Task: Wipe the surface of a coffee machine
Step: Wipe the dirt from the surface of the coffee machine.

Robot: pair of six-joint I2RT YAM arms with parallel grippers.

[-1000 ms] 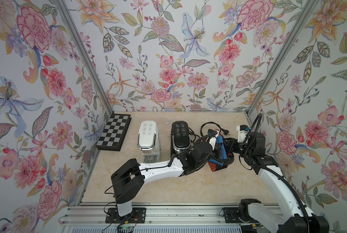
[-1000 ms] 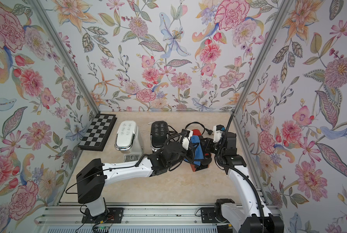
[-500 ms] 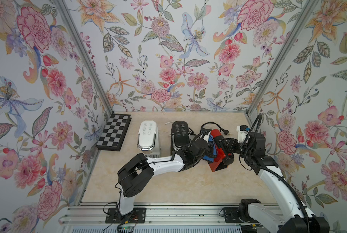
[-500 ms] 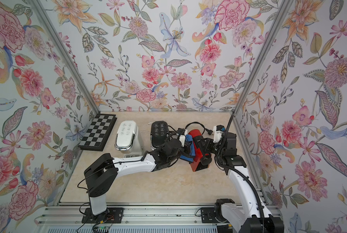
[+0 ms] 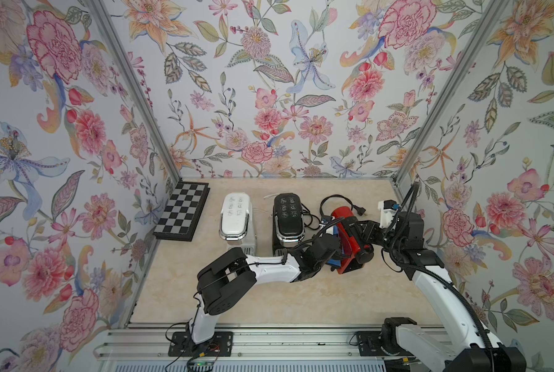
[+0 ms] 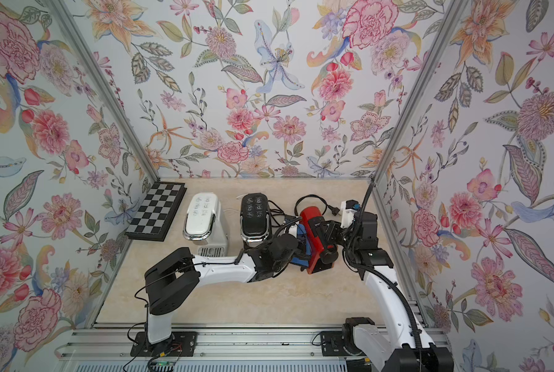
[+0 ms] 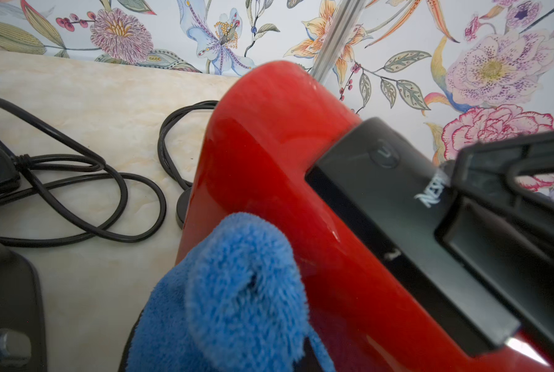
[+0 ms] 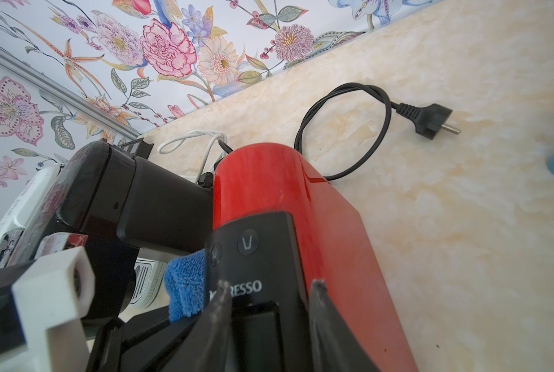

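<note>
Top views: the machine stands between the arms, its long axis running away from the robot. The left gripper, nearer its left flank, is clamped on the cloth.

Left wrist: the cloth touches the red side, so the stroke likely follows that axis.

Right wrist: the right gripper pinches the machine's black top.

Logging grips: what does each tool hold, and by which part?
The left tool grips the cloth, where is hidden; the right tool apparently clamps the red machine by its black top bar.
</note>
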